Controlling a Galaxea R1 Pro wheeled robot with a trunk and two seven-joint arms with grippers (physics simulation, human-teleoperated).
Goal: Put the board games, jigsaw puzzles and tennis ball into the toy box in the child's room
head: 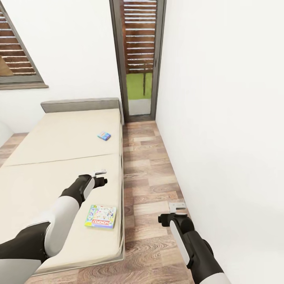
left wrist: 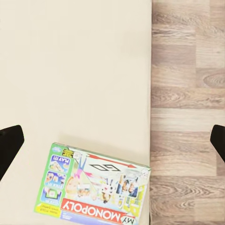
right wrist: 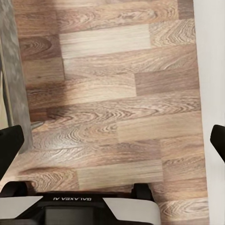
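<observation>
Left gripper (head: 101, 177) hangs over bed (head: 59, 138), past Monopoly box (head: 101, 216); likely lining up for pick, since box lies flat near bed's floor-side edge, within reach. Fingers (left wrist: 10, 145) spread wide, nothing between them. Box not touched yet.

Second, smaller blue game box (head: 104, 136) farther up mattress, well apart from first; probably needs base moved closer.

Right gripper (head: 176, 210) idle over wood floor (head: 146, 177) beside wall (head: 221, 118), kept clear of bed. Fingers wide apart, empty.

Table, toy box: behind or off-frame, can't tell.
</observation>
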